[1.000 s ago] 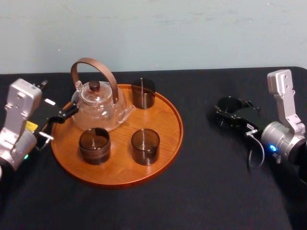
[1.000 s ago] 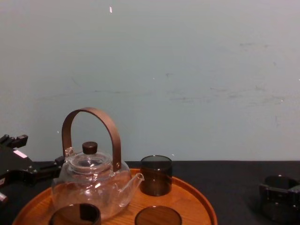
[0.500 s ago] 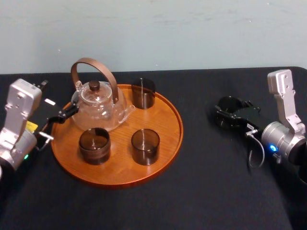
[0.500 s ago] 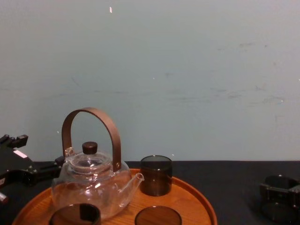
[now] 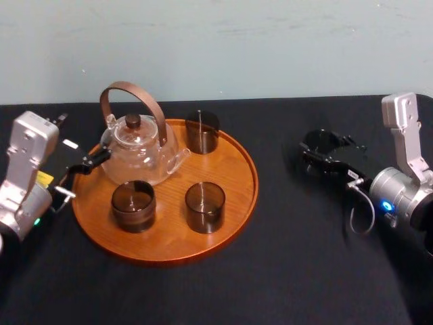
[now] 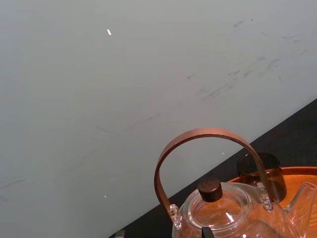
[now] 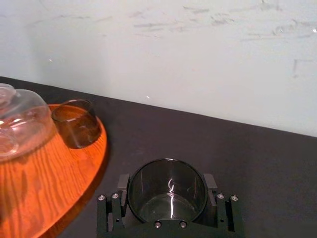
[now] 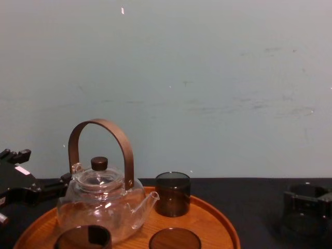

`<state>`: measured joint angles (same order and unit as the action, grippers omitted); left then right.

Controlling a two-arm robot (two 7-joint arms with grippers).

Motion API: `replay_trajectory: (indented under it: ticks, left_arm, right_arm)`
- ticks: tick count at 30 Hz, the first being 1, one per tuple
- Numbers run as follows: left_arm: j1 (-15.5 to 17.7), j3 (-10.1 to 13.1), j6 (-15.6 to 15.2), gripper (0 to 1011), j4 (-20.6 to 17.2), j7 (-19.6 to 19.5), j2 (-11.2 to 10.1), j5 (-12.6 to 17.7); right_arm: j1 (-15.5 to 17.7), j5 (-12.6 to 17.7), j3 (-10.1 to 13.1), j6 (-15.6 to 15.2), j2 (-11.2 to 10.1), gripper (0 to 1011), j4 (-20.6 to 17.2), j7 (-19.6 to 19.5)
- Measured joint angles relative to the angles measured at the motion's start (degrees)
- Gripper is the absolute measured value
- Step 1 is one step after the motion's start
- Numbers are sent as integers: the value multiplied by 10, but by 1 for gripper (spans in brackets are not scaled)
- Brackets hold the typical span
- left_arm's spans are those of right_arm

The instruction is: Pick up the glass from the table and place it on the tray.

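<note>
A dark smoked glass (image 5: 323, 141) is held just above the black table (image 5: 298, 257), right of the tray, with my right gripper (image 5: 325, 154) shut on it. The right wrist view shows the glass (image 7: 167, 194) upright between the black fingers (image 7: 210, 181). In the chest view it (image 8: 306, 206) hangs at the far right with a shadow below. The round wooden tray (image 5: 169, 233) lies left of centre. My left gripper (image 5: 84, 173) rests open at the tray's left edge, beside the teapot.
On the tray stand a glass teapot (image 5: 139, 152) with a brown arched handle and three dark glasses (image 5: 202, 132), (image 5: 205, 206), (image 5: 133, 205). The tray's right part (image 5: 237, 166) is bare. A pale wall runs behind the table.
My right gripper has risen a little with the glass in it, lifting it off the table. The left arm and the things on the tray have not moved.
</note>
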<state>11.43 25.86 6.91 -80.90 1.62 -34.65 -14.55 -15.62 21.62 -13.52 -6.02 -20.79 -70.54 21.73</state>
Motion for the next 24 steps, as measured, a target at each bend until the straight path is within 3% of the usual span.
replay_trajectory:
  ticks: [10,24]
  left_arm:
    - [0,0,0,1002,0,0,0,0]
    - [0,0,0,1001,0,0,0,0]
  right_arm:
    - [9,4,-12,-12,-3,911,-44,1]
    - [-8,-13,-65,-16,15,911,-63,8]
